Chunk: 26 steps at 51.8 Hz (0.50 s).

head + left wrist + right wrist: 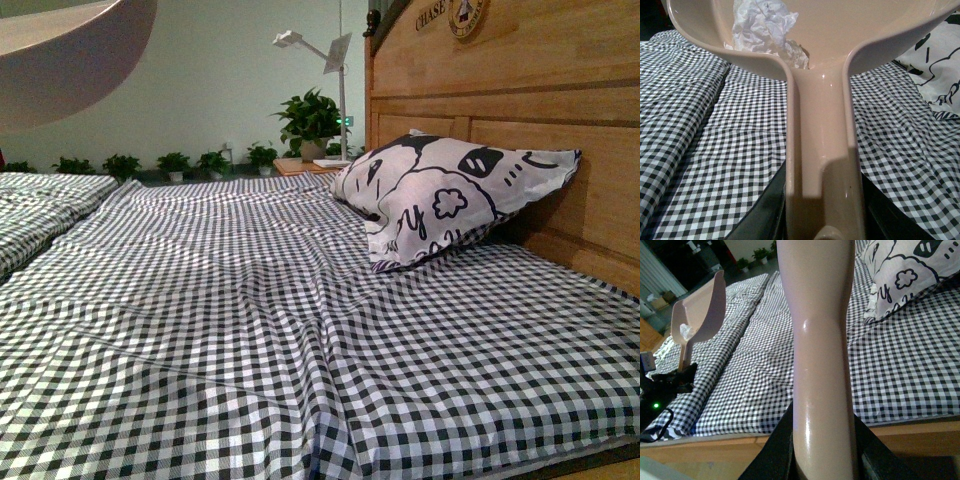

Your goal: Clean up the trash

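Our left hand (822,220) is clamped on the smooth handle of the pinkish-beige scoop (821,125), dark fingers (765,210) on either side, and the trash (767,31), a crumpled white paper wad, sits inside the scoop's curved pan just above the handle's root. Our right hand (822,462) grips a glossy beige handle (820,350) the same way; we cannot see what that handle ends in. From the right wrist view the scoop hangs well apart, above the bed's near edge. Beneath us the black-and-white checked sheet (250,330) lies broad and open, wrinkled in long folds. The printed pillow (440,195) leans on the wooden headboard (540,90), with potted plants (310,120) beyond.
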Motion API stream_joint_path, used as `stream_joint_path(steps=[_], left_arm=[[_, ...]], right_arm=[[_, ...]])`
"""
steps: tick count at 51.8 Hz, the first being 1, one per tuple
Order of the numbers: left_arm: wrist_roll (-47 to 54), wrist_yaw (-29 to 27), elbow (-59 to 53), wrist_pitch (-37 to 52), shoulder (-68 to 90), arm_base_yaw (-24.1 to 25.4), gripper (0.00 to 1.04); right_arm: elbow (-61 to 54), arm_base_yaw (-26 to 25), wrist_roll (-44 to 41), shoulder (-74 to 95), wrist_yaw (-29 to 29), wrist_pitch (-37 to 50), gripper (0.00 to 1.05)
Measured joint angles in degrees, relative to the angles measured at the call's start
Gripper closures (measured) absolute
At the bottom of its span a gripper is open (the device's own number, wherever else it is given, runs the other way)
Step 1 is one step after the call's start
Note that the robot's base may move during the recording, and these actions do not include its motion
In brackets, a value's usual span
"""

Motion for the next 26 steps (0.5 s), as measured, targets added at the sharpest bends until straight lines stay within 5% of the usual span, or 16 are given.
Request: stream_joint_path(steps=[26], left_arm=[[-1.49, -0.98, -0.81, -0.63, -1.49, -0.28, 0.78]], right_arm=[[-0.61, 1.81, 0.63, -0.33, 1.75, 0.26, 0.85]])
